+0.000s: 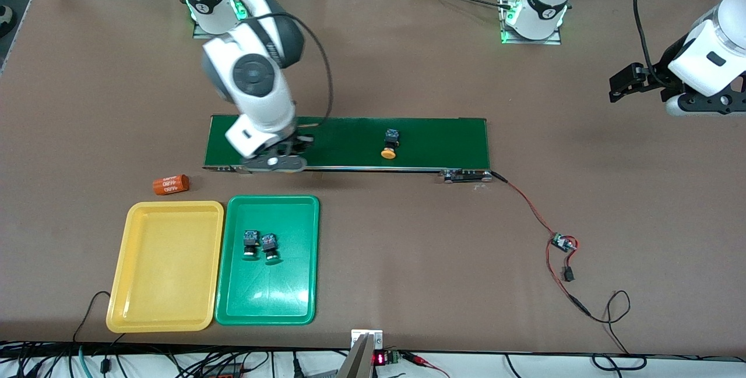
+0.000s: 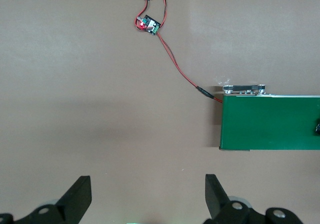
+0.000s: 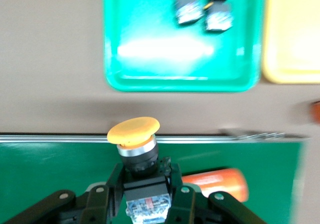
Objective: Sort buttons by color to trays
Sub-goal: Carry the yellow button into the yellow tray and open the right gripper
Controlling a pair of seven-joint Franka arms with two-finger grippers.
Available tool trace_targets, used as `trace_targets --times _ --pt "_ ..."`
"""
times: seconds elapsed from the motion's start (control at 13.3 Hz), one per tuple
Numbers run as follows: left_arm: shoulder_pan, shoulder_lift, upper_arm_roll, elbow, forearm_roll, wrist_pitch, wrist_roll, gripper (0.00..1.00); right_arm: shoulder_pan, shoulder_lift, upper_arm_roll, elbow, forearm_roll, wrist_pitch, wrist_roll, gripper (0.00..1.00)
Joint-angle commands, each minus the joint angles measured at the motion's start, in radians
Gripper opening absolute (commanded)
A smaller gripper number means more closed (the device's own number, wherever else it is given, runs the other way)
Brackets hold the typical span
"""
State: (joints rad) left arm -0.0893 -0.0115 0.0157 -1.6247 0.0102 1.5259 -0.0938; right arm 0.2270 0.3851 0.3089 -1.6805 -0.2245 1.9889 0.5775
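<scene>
My right gripper point(image 3: 144, 186) is shut on the black-and-blue body of a yellow-capped button point(image 3: 134, 132), just above the conveyor belt point(image 3: 45, 174). In the front view this gripper point(image 1: 289, 151) is over the belt's end toward the right arm. A second yellow-capped button point(image 1: 389, 145) lies on the belt point(image 1: 443, 142) near its middle. Two green-capped buttons point(image 1: 251, 244) point(image 1: 269, 248) lie side by side in the green tray point(image 1: 268, 302). The yellow tray point(image 1: 169, 302) beside it holds nothing. My left gripper point(image 1: 619, 87) waits open over bare table, its fingers point(image 2: 75, 199) wide apart.
An orange cylinder point(image 1: 171, 184) lies on the table between the belt and the yellow tray. Another orange cylinder point(image 3: 220, 181) lies on the belt beside the held button. A red wire with a small board point(image 1: 562, 243) runs from the belt's other end.
</scene>
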Motion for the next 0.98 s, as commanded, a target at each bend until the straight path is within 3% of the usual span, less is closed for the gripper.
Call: trace_targets --times 0.0,0.3,0.45,0.68,0.9 --pt "0.000 -0.001 -0.010 0.020 0.021 -0.023 -0.009 1.00 -0.122 0.011 0.012 0.042 -0.002 -0.045 -0.193 0.12" --pt "0.000 -0.002 -0.010 0.020 0.019 -0.024 -0.009 1.00 -0.308 0.038 0.012 0.044 -0.007 -0.041 -0.422 0.12" --pt "0.000 -0.002 -0.010 0.020 0.019 -0.026 -0.009 1.00 -0.363 0.090 0.009 0.097 -0.009 -0.036 -0.537 0.12" --pt "0.000 -0.002 -0.008 0.020 0.019 -0.026 -0.009 1.00 -0.385 0.200 -0.062 0.200 -0.006 0.005 -0.657 0.12" --pt "0.000 -0.002 -0.008 0.020 0.019 -0.026 -0.009 1.00 -0.417 0.283 -0.106 0.220 -0.006 0.163 -0.761 0.12"
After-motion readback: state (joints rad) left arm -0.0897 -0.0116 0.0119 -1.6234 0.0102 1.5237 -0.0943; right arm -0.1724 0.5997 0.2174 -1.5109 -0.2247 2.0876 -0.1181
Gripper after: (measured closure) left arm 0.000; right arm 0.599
